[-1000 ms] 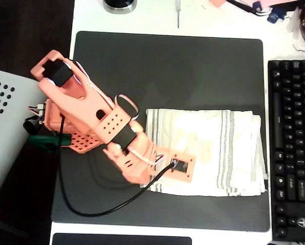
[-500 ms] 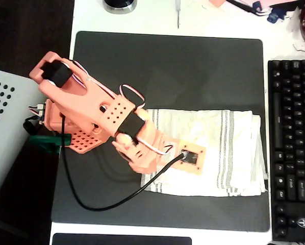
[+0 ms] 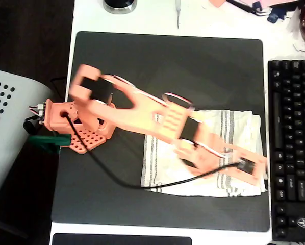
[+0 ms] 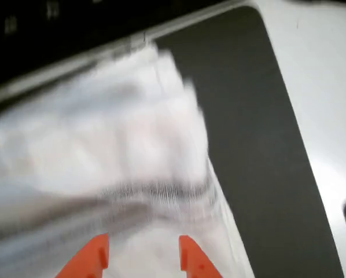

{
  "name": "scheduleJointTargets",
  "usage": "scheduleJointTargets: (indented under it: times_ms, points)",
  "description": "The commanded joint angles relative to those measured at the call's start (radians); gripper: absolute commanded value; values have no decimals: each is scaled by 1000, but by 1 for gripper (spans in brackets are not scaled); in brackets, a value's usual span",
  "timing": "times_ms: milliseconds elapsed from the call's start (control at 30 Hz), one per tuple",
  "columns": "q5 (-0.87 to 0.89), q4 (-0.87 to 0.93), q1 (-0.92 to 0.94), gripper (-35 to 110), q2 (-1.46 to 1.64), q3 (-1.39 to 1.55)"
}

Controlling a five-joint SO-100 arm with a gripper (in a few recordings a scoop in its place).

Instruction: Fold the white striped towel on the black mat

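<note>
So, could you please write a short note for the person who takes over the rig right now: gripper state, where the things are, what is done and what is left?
Gripper: the orange two-finger gripper is open and holds nothing; it hangs over the towel's right end in the overhead view.
Things: the soft off-white grey-striped towel lies on the large matte black mat, towards its right side, near the black keyboard.
Done: the towel seems already doubled, with layered edges at its right end.
Left: probably take that right edge and fold it across to the left.
</note>
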Motion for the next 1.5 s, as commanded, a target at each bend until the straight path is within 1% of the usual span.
scheduleJointTargets:
  times_ms: [0,133,333,433,567,667,800,1000,1133,1467]
  points:
    - [18,0,9,16,-92,-189]
    - [44,-17,-2,14,-186,-259]
    - [55,-115,5,17,-321,-279]
    - [66,-114,14,18,-379,-336]
    - [81,-155,26,19,-410,-370]
    - [81,-146,28,19,-382,-354]
    - [78,-137,21,19,-244,-232]
    - [55,-124,0,19,61,44]
    - [43,-31,-14,19,259,192]
    - [-37,21,-57,18,861,781]
